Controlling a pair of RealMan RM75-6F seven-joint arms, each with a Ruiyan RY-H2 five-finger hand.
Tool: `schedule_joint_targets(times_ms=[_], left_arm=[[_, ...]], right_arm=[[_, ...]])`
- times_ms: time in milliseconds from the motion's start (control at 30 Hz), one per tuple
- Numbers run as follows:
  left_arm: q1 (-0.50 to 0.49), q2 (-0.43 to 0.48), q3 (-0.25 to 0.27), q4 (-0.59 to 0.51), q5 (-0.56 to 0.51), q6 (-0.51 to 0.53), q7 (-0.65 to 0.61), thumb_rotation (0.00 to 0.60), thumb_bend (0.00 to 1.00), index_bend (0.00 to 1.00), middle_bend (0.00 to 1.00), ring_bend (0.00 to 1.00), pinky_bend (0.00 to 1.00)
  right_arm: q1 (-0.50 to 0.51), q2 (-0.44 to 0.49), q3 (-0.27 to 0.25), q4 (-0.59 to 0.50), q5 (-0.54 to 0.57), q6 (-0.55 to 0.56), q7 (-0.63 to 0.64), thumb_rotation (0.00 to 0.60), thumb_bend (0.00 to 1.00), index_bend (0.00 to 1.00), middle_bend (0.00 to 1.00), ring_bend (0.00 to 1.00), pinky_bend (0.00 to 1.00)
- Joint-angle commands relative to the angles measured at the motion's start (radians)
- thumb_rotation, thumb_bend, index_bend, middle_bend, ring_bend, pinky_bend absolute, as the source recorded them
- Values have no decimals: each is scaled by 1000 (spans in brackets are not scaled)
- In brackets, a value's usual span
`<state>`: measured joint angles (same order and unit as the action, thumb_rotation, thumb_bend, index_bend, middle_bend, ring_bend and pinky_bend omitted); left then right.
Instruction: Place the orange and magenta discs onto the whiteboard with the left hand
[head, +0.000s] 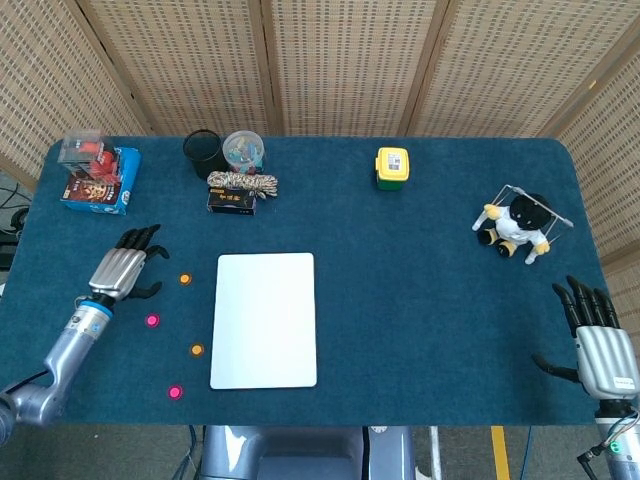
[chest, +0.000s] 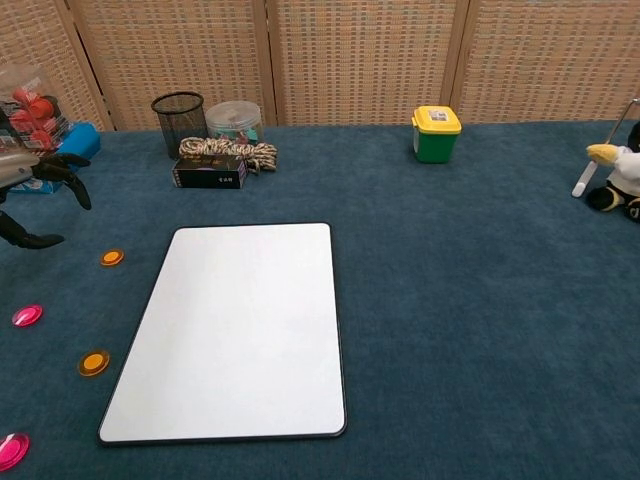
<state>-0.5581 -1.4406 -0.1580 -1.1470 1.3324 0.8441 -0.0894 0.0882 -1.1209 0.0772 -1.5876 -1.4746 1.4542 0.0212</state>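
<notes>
Orange discs (head: 185, 279) and magenta discs (head: 152, 321) flat on counter (head: 420, 300), left of whiteboard (head: 265, 319) | likely light, thin, rigid; pinch rims | left hand (head: 122, 270) released, fingers spread, beside nearest orange.

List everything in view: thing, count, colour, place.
whiteboard: one, white, table centre-left, bare.
orange discs: two, left of the whiteboard.
magenta discs: two, left of the whiteboard.
mesh cup: one, black, far edge.
clear jar: one, beside the cup.
rope coil: one, on a black box.
blue box: one, far left.
yellow-lidded bin: one, far centre.
plush toy: one, right.
left hand: open, near the far orange disc.
right hand: open, right edge.
</notes>
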Motion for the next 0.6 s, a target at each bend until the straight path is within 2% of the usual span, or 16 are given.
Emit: schedule_joint_targets(times_ms=[33,233,600], left_arm=[[-30,-38,2,42,-29,-46,16,600,380,336,0,0,0],[-52,-81,15,88,-50,-81,29,600,397,388,0,0,0],[-75,-140,24,140,-67,-88,54,600,374,390,0,0,0]], right_arm=[[1,4,0,0,4,-5,6,600,0,0,0,0,0],[1,8,-2,-2,4,-9,12,600,0,0,0,0,0],[3,12,-3,-5,4,-14,22,600,0,0,0,0,0]])
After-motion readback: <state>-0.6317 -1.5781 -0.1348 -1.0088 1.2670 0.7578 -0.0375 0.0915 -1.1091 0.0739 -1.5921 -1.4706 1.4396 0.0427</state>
